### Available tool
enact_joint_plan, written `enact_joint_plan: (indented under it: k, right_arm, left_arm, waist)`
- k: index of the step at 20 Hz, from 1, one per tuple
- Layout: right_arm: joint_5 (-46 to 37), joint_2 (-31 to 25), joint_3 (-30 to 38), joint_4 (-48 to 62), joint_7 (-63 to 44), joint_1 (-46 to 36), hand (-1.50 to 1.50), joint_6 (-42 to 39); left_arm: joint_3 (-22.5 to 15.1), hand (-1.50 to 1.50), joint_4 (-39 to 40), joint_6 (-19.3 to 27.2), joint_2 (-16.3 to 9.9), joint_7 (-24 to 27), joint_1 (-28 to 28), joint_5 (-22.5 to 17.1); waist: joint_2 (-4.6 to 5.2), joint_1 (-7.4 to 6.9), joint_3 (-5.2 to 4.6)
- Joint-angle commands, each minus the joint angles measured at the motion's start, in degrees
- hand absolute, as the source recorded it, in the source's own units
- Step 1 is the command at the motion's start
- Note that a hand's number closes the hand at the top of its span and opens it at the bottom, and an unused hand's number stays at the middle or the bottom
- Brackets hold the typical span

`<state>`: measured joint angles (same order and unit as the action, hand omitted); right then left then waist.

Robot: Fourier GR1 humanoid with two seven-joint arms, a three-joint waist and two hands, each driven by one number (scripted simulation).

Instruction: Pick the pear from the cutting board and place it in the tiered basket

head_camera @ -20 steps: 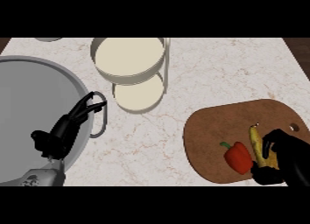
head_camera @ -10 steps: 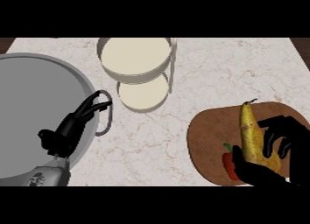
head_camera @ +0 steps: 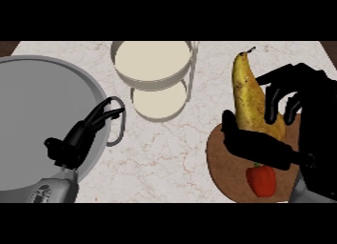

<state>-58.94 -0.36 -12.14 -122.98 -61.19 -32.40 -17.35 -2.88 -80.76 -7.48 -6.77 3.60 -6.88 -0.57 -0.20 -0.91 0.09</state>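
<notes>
Yellow and speckled brown, the pear point(head_camera: 249, 97) you are after is in the grip of your right robot hand point(head_camera: 298, 112), whose black fingers point(head_camera: 273, 95) curl over its right side while the thumb point(head_camera: 259, 147) crosses beneath its broad lower end. You see the fruit upright in the head view, stem toward the far edge of the counter point(head_camera: 178, 157), with its lower end over the upper rim of the round wooden cutting board point(head_camera: 227, 167); whether it touches the board you cannot tell. A red pepper point(head_camera: 261, 180) lies on the board just below the thumb. To the left of the pear, well apart from it, stands the tiered basket point(head_camera: 154, 66): a large cream upper tray with a smaller cream tray showing beneath it, both ringed by pale wire. Your left robot hand point(head_camera: 76, 140) sits at the lower left, fingers lightly bent and holding nothing, lying over the rim of a big grey bowl point(head_camera: 31, 109) that fills the left side of the view. Its fingertips reach toward a wire loop handle point(head_camera: 118, 121) beside the bowl's edge. Pale marble counter shows between bowl, basket and board.
</notes>
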Motion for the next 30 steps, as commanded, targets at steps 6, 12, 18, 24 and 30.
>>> enact_joint_plan:
  k: [6,12,18,24,30]
  right_arm:
    - [6.29,0.35,7.58,25.13,-11.23,-25.24,1.5,4.24]
    - [8.35,0.35,10.65,46.45,-6.9,-36.76,1.5,10.27]
    - [10.44,0.35,13.81,63.99,2.18,-42.32,1.5,19.44]
    - [16.05,0.36,10.83,78.98,6.34,-47.76,1.5,30.49]
    - [24.17,0.36,11.55,87.54,11.92,-50.0,1.5,38.5]
  left_arm:
    - [-0.88,0.0,0.9,-1.13,0.25,0.93,2.15,0.51]
    - [-0.47,0.0,4.53,1.08,1.89,1.39,-2.27,2.11]
    - [-0.46,0.0,3.33,-0.51,1.78,2.22,-0.1,1.31]
    - [-0.52,0.0,4.42,0.59,2.74,0.48,-3.01,2.32]
    - [-1.03,0.0,1.36,-0.92,2.15,0.01,-0.17,1.89]
  waist:
    - [0.38,-1.23,-0.2]
    - [0.96,-1.72,-0.25]
    - [0.85,-1.44,-0.18]
    - [1.06,-2.09,-0.2]
    - [1.18,-3.24,-0.18]
